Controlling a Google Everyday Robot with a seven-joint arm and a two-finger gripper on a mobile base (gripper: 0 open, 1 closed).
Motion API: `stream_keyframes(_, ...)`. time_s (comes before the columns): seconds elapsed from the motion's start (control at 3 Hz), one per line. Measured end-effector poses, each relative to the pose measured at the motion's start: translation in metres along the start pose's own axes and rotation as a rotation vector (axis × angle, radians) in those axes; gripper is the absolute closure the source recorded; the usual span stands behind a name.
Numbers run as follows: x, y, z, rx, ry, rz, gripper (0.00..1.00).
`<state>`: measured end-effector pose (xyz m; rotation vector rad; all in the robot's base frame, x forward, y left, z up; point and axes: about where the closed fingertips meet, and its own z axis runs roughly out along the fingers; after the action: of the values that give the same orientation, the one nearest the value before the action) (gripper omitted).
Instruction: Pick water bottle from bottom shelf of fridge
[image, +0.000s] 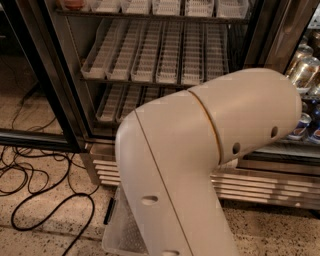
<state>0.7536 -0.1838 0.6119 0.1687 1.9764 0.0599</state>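
Note:
The fridge stands open in front of me, with its louvered steel base grille below. The bottom shelf shows only its left white lane trays; the rest is hidden behind my arm's large white elbow housing, which fills the middle of the view. No water bottle shows; it is hidden or out of view. The gripper is out of view.
A higher shelf holds bare white lane trays. Silver-and-blue drink cans stand behind the right glass door. The open door's black frame stands at the left. Black cables loop on the speckled floor. A clear plastic bin lies below the grille.

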Motion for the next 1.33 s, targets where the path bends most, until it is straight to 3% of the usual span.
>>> stream_keyframes(0.67, -0.002, -0.015, 0.008, 0.035, -0.011, -0.003, 0.36)
stream_keyframes(1.0, -0.013, -0.028, 0.05, 0.07, -0.036, 0.033, 0.41)
stream_keyframes(1.33, -0.009, -0.03, 0.056, 0.074, -0.031, 0.038, 0.4)
